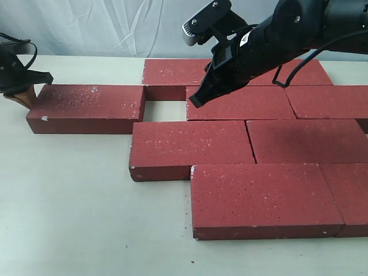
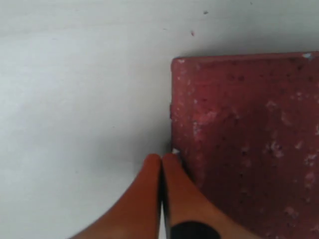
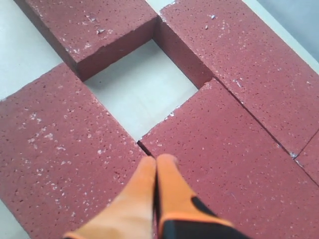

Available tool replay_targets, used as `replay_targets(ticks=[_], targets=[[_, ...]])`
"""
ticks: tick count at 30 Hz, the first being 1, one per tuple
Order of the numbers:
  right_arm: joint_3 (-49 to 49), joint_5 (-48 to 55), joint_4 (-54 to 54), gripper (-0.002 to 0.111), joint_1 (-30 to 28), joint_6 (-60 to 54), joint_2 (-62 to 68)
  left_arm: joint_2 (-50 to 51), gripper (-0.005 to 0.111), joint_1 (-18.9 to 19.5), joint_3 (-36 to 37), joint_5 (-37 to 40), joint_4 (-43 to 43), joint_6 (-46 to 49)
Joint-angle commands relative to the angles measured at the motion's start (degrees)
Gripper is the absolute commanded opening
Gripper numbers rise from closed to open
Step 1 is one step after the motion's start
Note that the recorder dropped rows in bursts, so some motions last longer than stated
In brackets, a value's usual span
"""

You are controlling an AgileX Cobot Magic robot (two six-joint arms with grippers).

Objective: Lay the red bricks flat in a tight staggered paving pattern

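**Bricks nearly paved, one lying apart**

The red bricks point(image 1: 253, 192) are lying flat on the pale table point(image 1: 69, 224) in staggered rows, most of them butting edge to edge. The leftmost brick point(image 1: 86, 106) is sitting apart from its row, leaving a square gap point(image 1: 164, 110) of bare table. The left gripper point(image 1: 26, 96) is moving at that brick's outer end, its orange fingers point(image 2: 149, 172) pressed together with nothing between them, tips against the end face. The right gripper point(image 1: 196, 100), likewise closed and empty, is pointing down at a seam beside the gap's corner; its fingertips point(image 3: 167, 167) are clear of the bricks.
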Motion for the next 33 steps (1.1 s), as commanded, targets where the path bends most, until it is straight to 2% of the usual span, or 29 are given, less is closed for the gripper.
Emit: replay_targets(ticks=[1, 12, 33], targets=[[0.4, -0.7, 0.3, -0.001, -0.3, -0.1, -0.1, -0.6, 0.000, -1.8, 0.4, 0.0, -0.7, 0.1], [0.4, -0.7, 0.3, -0.001, -0.3, -0.1, -0.1, -0.6, 0.000, -6.9, 0.4, -0.5, -0.6, 0.1], [0.4, -0.3, -1.2, -0.001, -0.3, -0.1, -0.1, -0.6, 0.000, -12.6, 0.4, -2.4, -2.2, 0.1]])
